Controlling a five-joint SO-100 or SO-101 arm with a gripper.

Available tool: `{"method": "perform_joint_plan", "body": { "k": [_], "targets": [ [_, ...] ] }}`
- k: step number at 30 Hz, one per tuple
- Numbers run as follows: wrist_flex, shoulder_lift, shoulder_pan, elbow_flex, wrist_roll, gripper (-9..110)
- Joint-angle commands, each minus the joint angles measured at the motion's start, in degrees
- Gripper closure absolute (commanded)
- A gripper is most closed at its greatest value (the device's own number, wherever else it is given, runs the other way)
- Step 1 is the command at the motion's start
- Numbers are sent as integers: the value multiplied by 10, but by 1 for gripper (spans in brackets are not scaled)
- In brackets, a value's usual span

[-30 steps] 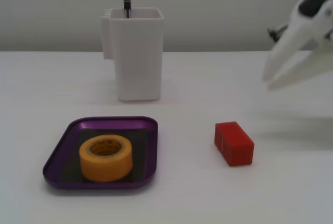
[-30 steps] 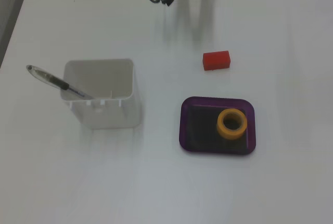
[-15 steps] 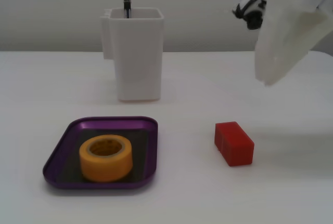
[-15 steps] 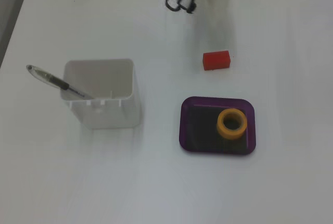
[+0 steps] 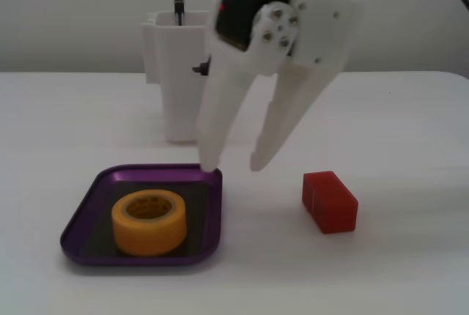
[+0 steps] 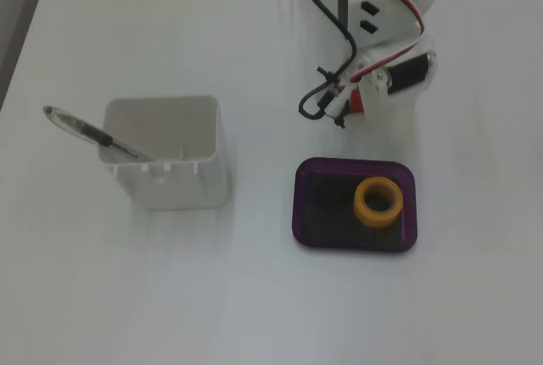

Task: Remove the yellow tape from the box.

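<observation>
The yellow tape (image 5: 146, 233) lies flat in the purple box (image 5: 79, 221), a shallow tray at the front left in a fixed view. In the top-down fixed view the tape (image 6: 360, 203) sits in the right half of the box (image 6: 299, 204). My white gripper (image 5: 234, 165) is open and empty, fingers pointing down. One fingertip (image 5: 209, 162) hangs by the box's far right corner; the other is between the box and the red block. The gripper touches neither tape nor box. In the top-down view the fingertips show faintly against the white table.
A red block (image 5: 330, 201) lies right of the box; only a sliver of it (image 6: 357, 104) shows under the arm from above. A tall white container (image 5: 172, 73) holding a pen (image 6: 85, 127) stands behind the box.
</observation>
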Motion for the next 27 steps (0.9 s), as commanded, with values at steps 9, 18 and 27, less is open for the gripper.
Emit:
{"method": "perform_joint_plan", "body": {
  "k": [9,18,27],
  "targets": [
    [4,-167,31,-207,-4,88],
    [4,-221,41,-242,-7,89],
    [-4,-216,42,-242,-2,102]
  ]
}}
